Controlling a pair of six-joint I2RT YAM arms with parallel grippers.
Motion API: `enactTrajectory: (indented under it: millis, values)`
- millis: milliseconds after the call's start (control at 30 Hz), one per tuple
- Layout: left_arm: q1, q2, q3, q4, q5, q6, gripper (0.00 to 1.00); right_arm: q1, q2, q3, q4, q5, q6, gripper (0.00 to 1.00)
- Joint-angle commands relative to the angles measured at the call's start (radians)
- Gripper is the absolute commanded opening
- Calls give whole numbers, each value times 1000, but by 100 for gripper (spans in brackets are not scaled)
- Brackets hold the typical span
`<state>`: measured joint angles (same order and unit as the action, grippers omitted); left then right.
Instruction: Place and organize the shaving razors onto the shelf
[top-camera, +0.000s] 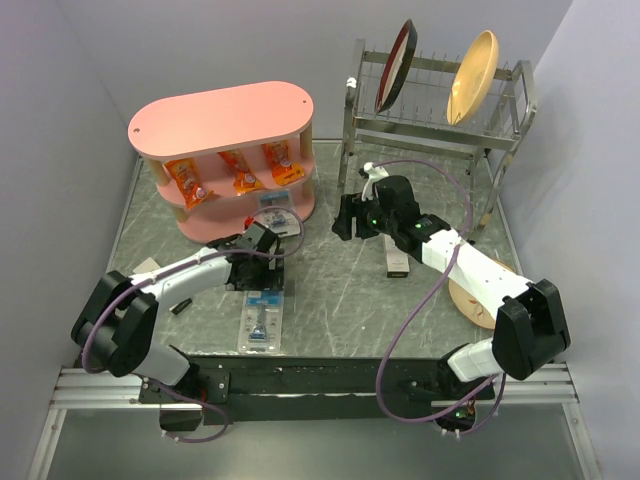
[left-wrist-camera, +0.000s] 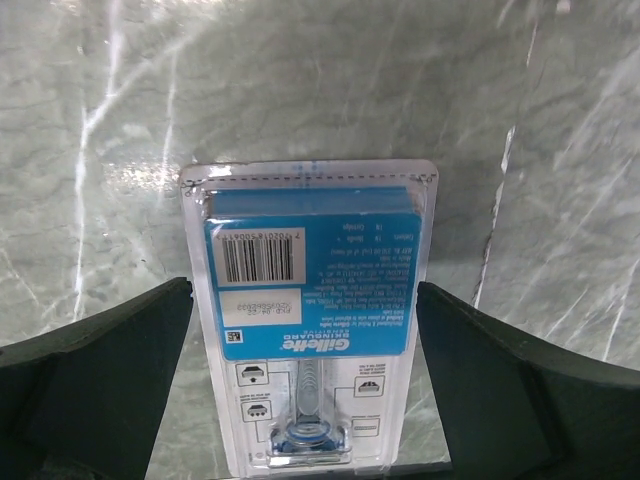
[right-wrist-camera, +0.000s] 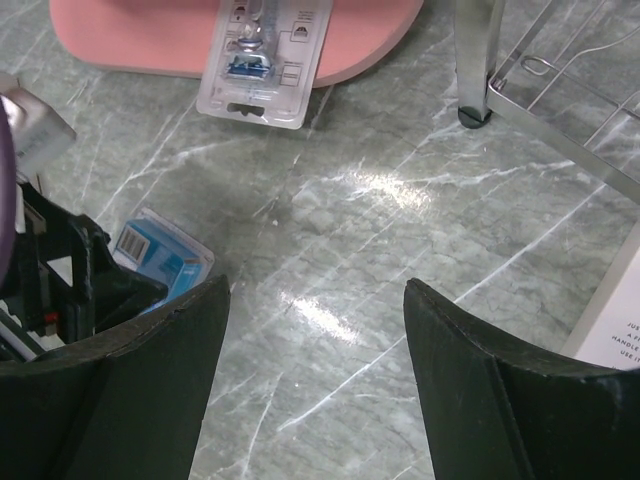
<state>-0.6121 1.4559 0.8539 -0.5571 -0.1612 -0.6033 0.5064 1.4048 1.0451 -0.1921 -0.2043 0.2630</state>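
The left end effector (left-wrist-camera: 305, 300) hangs low over the bench (left-wrist-camera: 540, 120) with its fingers spread wide, one on each side of a Gillette razor pack (left-wrist-camera: 310, 320). The pack lies flat, back card up, touching neither finger. The fingers look lined up to close across its narrow width, the easiest hold on something this flat. That pack is on the near side of the bench, apart from the pink shelf (top-camera: 220, 115). The other razor pack (right-wrist-camera: 265, 50) lies on the shelf's bottom board, one end overhanging the edge, below the orange snack packets (top-camera: 240, 170) on the middle tier. The right end effector (right-wrist-camera: 315, 300) is open and empty, hovering over bare bench just right of the shelf, near the dish rack (top-camera: 440, 120), probably placed to straighten that overhanging pack.
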Motion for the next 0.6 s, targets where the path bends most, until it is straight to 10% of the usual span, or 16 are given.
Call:
enactTrajectory:
  millis: [0, 567]
  values:
    - [-8, 7, 0, 63, 40, 51, 99, 1, -23, 16, 40, 3, -11, 77]
    - [-12, 51, -10, 88, 22, 39, 92, -14, -36, 7, 45, 22, -25, 78]
